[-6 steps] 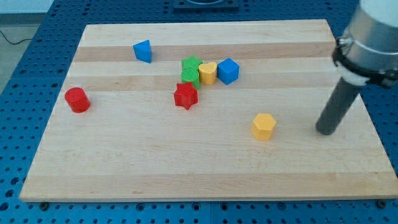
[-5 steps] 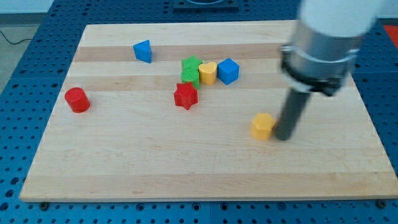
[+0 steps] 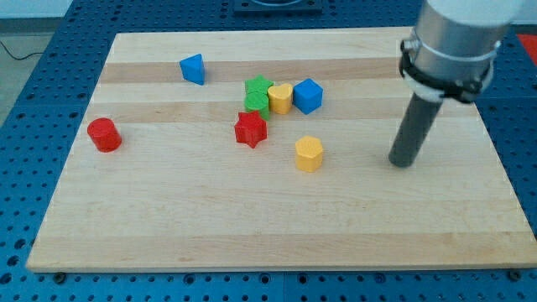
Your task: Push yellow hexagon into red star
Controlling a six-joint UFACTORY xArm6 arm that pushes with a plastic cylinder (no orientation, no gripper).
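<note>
The yellow hexagon (image 3: 309,154) lies on the wooden board, to the lower right of the red star (image 3: 250,129), with a gap between them. My tip (image 3: 402,163) rests on the board well to the right of the yellow hexagon, apart from it. The dark rod rises from the tip to the arm's grey body at the view's top right.
A green block (image 3: 258,94), a yellow heart-like block (image 3: 280,98) and a blue cube (image 3: 308,96) sit clustered just above the red star. A blue block (image 3: 193,69) lies at the upper left. A red cylinder (image 3: 104,134) lies at the left. The board's (image 3: 252,226) right edge is near the rod.
My tip swept left to the yellow hexagon, which slid up and left toward the red star. The tip has since drawn back to the right.
</note>
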